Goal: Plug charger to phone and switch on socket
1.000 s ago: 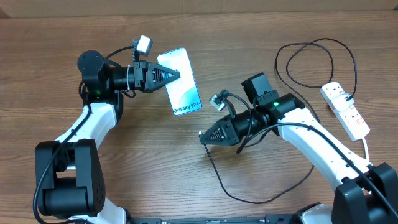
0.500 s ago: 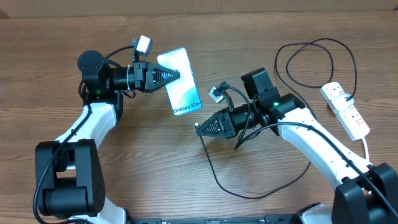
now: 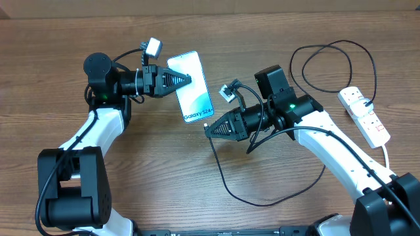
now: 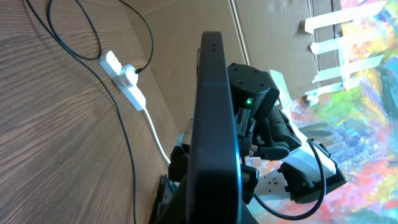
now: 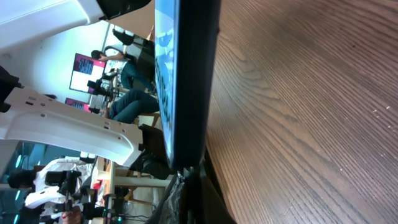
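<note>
The left claw [image 3: 186,80] is clamped on the phone [image 3: 194,97] by one long edge, screen facing up. The right claw [image 3: 209,129] is pinched shut on the end of the charger [image 3: 225,183], nosing in just beside the phone's lower edge. I can't make out the plug itself. If it comes in off-line, I reckon it misses the port and shoves the phone round in that thin grip, or the cable slips back through the fingers. The socket [image 3: 365,117] lies well apart on the right.

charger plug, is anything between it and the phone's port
Nothing visible. The right tool holds the charger tip just off the lower edge of the phone, which the left tool grips.
</note>
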